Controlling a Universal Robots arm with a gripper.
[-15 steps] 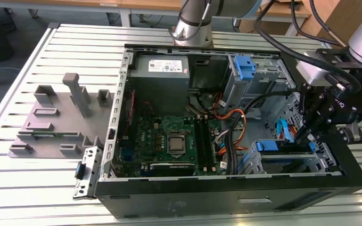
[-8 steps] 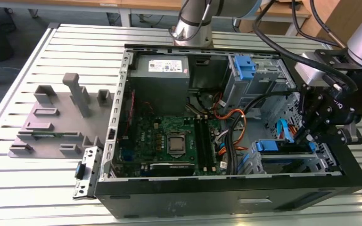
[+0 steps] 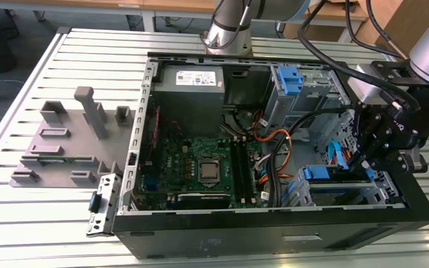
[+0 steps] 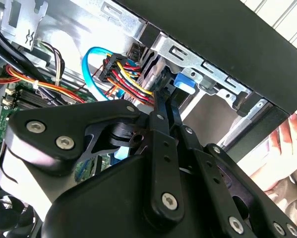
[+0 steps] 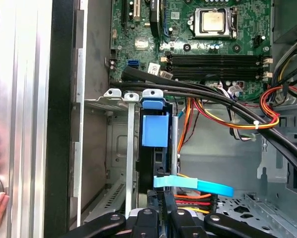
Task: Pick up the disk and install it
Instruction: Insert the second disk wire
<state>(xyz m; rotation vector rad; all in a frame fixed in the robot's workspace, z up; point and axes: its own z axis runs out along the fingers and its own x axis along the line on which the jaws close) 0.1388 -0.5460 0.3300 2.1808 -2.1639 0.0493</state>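
Disk (image 5: 154, 130) is sitting edge-on in the drive cage (image 5: 119, 94), gripper (image 5: 164, 210) apparently closing on its rear edge; insertion step, needing straight seating pressure.

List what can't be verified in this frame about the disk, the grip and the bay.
- Silver hard drive in its blue plastic carrier bracket: seen edge-on in the first wrist view; label and seating depth hidden by the metal drive bay.
- Black pincer: its fingertips show close together in both wrist views, but grip unclear.
- Pale hand: cut off by the second wrist view's edge.
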